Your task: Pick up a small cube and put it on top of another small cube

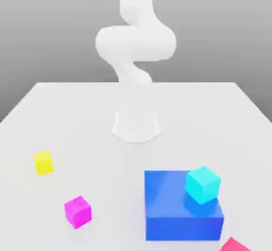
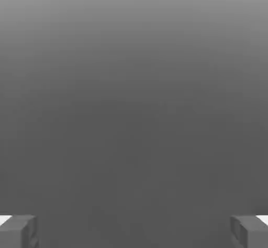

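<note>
The small yellow cube [image 1: 43, 162] rests on the white table at the exterior view's left. A magenta cube [image 1: 77, 211] lies nearer the front, a little right of it. A cyan cube [image 1: 202, 183] sits on top of the big blue block [image 1: 183, 205] at the front right. The white arm [image 1: 135, 43] rises from its base [image 1: 136, 125] at the table's middle and bends out of the top of the exterior view. In the hand view my gripper [image 2: 134, 231] is open, its two grey fingertips [image 2: 18, 231] far apart with nothing between them, facing plain grey background.
A red-pink object [image 1: 235, 244] pokes in at the front right corner beside the blue block. The white table [image 1: 212, 117] stretches wide behind and to the sides of the arm's base.
</note>
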`<state>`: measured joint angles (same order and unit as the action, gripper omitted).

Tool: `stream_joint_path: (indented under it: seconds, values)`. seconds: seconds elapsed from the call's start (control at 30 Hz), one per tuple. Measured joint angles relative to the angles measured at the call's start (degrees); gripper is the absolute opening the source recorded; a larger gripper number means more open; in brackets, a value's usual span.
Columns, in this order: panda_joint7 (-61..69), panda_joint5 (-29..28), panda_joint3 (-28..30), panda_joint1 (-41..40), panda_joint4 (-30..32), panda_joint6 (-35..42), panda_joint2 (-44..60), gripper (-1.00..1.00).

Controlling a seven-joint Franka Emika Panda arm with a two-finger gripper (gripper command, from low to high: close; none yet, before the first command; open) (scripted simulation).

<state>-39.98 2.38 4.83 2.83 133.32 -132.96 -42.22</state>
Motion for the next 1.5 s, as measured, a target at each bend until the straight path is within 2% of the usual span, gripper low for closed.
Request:
stream_joint_path:
  seconds: [0.3, 0.6, 0.8, 1.03, 1.13, 1.23, 1.33, 1.37, 1.4, 1.43, 1.47, 1.5]
  values:
    - [22.21, 9.89, 17.16, 9.27, 5.64, -4.4, 12.99, 0.0]
    - [45.55, 21.74, 31.36, 15.48, 11.06, -8.36, 26.36, 0.0]
    - [61.29, 29.87, 37.61, 16.6, 14.61, -10.75, 35.58, 0.0]
    - [76.88, 35.46, 40.27, 12.23, 19.16, -15.01, 44.31, 0.0]
    - [81.64, 35.06, 41.15, 10.05, 21.44, -17.96, 46.48, 0.0]
    - [84.68, 32.21, 43.15, 8.54, 23.99, -21.67, 47.45, 0.0]
    - [84.72, 25.08, 47.08, 7.56, 26.91, -26.02, 46.92, 0.0]
    - [83.51, 20.97, 49.24, 7.42, 27.97, -27.56, 46.31, 0.0]
    - [81.69, 15.98, 53.84, 9.14, 29.03, -29.02, 45.57, 0.0]
    - [81.69, 15.98, 53.84, 9.04, 29.03, -29.02, 45.57, 0.0]
    - [80.01, 11.2, 56.04, 8.66, 29.89, -30.71, 45.22, 0.0]
    - [81.25, 11.77, 55.47, 8.13, 30.09, -31.81, 45.96, 0.0]
